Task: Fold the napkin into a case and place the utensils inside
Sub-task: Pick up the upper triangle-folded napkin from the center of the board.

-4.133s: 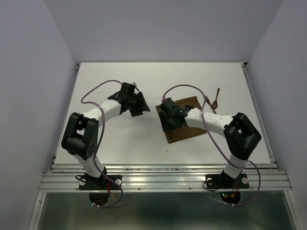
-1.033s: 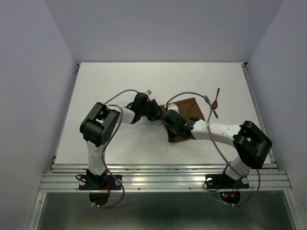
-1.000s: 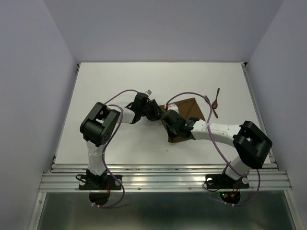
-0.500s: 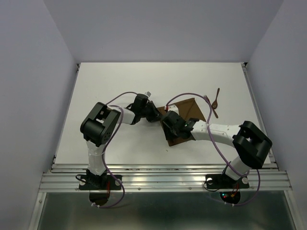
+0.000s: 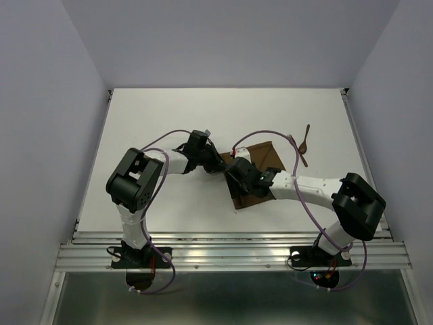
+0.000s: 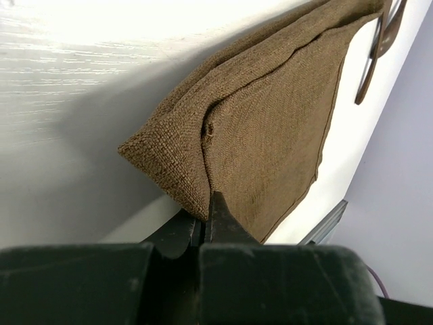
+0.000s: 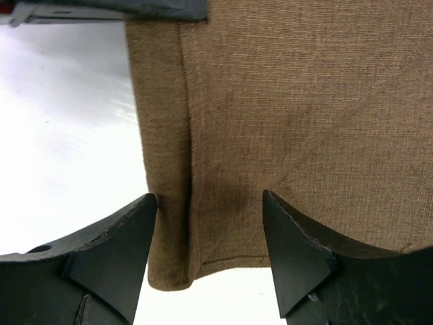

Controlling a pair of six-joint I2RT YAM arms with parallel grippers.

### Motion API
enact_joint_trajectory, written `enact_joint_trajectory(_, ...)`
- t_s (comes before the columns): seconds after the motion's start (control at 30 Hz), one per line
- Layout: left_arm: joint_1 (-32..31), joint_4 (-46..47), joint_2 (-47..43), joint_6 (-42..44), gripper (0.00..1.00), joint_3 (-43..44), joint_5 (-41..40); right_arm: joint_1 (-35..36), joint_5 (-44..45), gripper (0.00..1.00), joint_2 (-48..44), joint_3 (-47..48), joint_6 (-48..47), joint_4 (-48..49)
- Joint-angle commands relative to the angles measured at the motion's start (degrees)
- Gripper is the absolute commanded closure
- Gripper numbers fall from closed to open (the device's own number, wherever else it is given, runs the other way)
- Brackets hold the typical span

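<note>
The right gripper [image 7: 208, 203] hangs over the near part of the napkin [image 5: 262, 157], fingers apart. The left gripper [image 6: 205, 215] is clamped on the napkin's folded left corner. The utensils [image 5: 304, 145] lie just beside the napkin's far right corner.

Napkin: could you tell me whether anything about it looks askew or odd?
Yes. The napkin lies slanted on the table, and its folded layers are uneven: in the left wrist view a corner sticks out past the upper layer, beside the left fingers pinching the edge.
</note>
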Motion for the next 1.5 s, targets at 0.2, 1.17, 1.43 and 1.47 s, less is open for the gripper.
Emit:
enact_joint_trajectory(0.2, -0.11, -3.14, -2.46, -0.32, 1.00, 2.74, -0.96, 4.29, 3.92, 0.29, -2.32, 2.78, -1.47, -0.38)
enact_joint_trajectory(1.17, -0.19, -4.46, -3.60, -0.49, 1.00, 3.10, -1.49, 10.80, 17.02, 0.51, 12.35, 10.07, 5.03, -7.76)
enact_joint_trajectory(1.43, -0.11, -4.28, -4.12, -0.40, 1.00, 2.74, -1.66, 10.80, 18.07, 0.84, 12.18, 10.69, 5.74, -8.03)
enact_joint_trajectory(1.47, -0.11, -4.28, -4.30, -0.23, 1.00, 2.83, -1.66, 10.80, 18.25, 0.88, 11.92, 10.69, 5.74, -7.94)
